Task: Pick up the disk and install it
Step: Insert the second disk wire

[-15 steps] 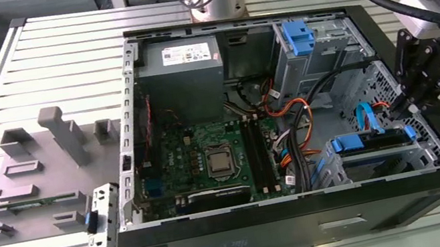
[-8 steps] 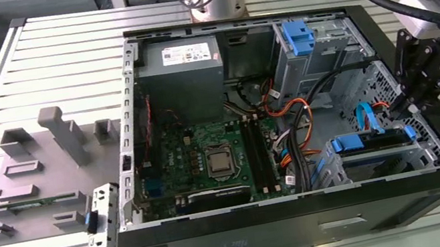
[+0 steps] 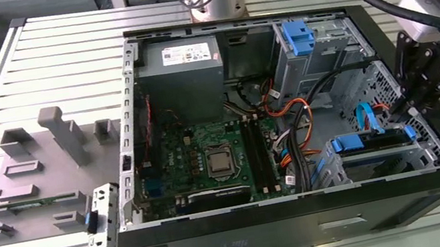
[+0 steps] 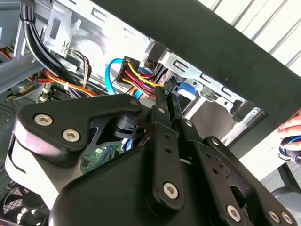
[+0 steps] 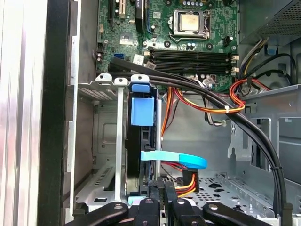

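Observation:
The disk (image 3: 357, 141) stands on edge in the metal bay (image 3: 336, 167) at the case's front corner, on the exterior view's right, its blue bracket on top. In the first wrist view the disk (image 5: 138, 155) shows edge-on as a dark slab, with the blue bracket tab (image 5: 142, 111) at one end. My gripper (image 3: 396, 111) reaches over the case wall just beside the bay. Its fingers (image 4: 162, 101) are pressed together, shut, with nothing seen between them. The gripper (image 5: 162, 195) is at the disk's cable end, and I cannot see whether it touches the disk.
A light blue data cable (image 5: 175, 160) and a red-yellow-black power bundle (image 4: 138, 77) cross near the fingertips. A blue caddy (image 3: 297, 38) tops the upper bay, with the power supply (image 3: 179, 59) beside it. A grey fixture plate (image 3: 32, 184) lies outside the case. A person's hand (image 4: 290, 128) shows past the case wall.

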### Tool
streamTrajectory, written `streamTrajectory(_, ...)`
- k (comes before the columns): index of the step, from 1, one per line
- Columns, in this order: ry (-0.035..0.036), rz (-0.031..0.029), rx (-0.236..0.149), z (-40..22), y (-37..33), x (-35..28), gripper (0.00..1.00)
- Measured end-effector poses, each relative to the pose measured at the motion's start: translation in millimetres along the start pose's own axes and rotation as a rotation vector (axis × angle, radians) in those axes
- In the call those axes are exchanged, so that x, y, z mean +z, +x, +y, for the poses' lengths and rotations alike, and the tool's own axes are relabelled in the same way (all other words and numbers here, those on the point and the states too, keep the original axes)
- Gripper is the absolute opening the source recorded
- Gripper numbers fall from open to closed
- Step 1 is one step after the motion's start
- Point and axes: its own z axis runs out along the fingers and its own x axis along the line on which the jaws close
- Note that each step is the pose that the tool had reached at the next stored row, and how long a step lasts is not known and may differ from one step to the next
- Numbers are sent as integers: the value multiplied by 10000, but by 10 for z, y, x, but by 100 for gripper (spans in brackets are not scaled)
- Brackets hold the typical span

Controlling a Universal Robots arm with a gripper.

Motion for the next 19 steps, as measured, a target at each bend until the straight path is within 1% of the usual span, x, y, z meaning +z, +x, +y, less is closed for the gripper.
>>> streamTrajectory(5, 3, 1, 0, 24, 44, -1, 16)
streamTrajectory(9, 3, 1, 0, 55, 49, 2, 16)
streamTrajectory(19, 2, 4, 0, 55, 106, 32, 16)
